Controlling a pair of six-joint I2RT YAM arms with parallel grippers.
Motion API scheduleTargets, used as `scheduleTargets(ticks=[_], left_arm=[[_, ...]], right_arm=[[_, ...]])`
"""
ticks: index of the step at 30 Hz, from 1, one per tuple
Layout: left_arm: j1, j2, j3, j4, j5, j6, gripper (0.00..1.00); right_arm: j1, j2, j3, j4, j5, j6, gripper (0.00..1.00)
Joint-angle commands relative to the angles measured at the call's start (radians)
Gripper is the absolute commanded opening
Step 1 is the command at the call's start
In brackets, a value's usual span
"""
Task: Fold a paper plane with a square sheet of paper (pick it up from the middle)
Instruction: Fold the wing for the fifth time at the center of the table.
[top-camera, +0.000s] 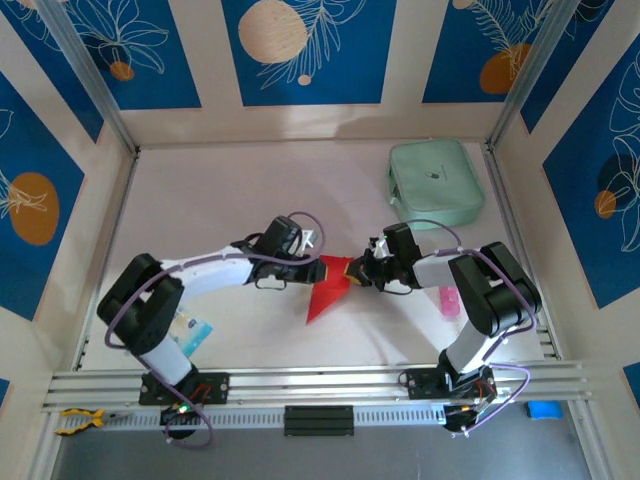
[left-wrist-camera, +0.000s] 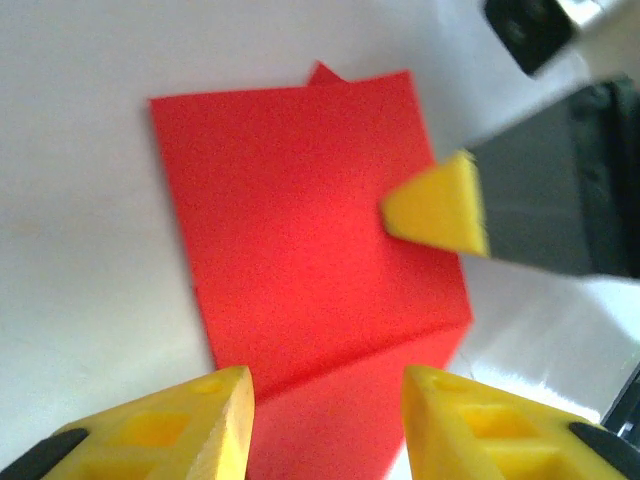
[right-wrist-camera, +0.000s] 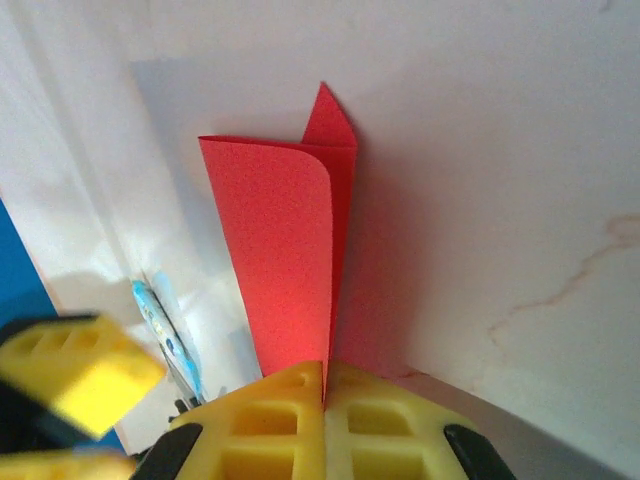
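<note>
1. Right hand (right-wrist-camera: 325, 395) is pinching the half-folded paper plane (right-wrist-camera: 290, 250) by one end, mid-surface (top-camera: 220, 190) between the arms.
2. Left hand (left-wrist-camera: 325, 410) is hovering spread over it.
3. Risk, I reckon: a crooked press skewing the crease, or a tug tearing the thin paper.

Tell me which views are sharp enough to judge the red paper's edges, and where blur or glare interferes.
Top external: evenly lit, red paper small. Left wrist: paper soft-focused, edges readable; right gripper blurred, table glare lower right. Right wrist: sharpest, curled fold clear; left gripper's fingertip smeared lower left.
</note>
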Motion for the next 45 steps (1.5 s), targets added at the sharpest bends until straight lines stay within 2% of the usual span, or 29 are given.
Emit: scheduleTargets(ticks=[1, 6, 11, 20, 24, 36, 41, 45], left_arm=[[-0.093, -0.045, -0.011, -0.109, -0.170, 0.151, 0.44], [-0.241, -0.029, 0.006, -0.162, -0.350, 0.206, 0.51], [-0.340, 0.039, 0.070, -0.227, -0.482, 0.261, 0.54], [-0.411, 0.132, 0.143, -0.313, -0.676, 0.259, 0.56], [-0.413, 0.143, 0.143, -0.316, -0.696, 0.260, 0.53], [-0.415, 0.170, 0.163, -0.337, -0.705, 0.253, 0.36], [-0.415, 0.167, 0.159, -0.335, -0.708, 0.250, 0.31], [-0.416, 0.149, 0.146, -0.311, -0.685, 0.258, 0.31]], right_arm=[[-0.001, -0.039, -0.013, -0.004, 0.029, 0.070, 0.05], [0.004, -0.061, -0.028, 0.020, 0.042, 0.125, 0.05], [0.014, -0.075, -0.022, 0.006, 0.050, 0.138, 0.05], [0.025, -0.093, -0.010, -0.030, 0.063, 0.134, 0.05], [0.025, -0.095, -0.008, -0.033, 0.061, 0.133, 0.05], [0.027, -0.101, -0.011, -0.036, 0.063, 0.131, 0.05], [0.027, -0.103, -0.017, -0.036, 0.063, 0.131, 0.05], [0.028, -0.103, -0.018, -0.038, 0.064, 0.130, 0.05]])
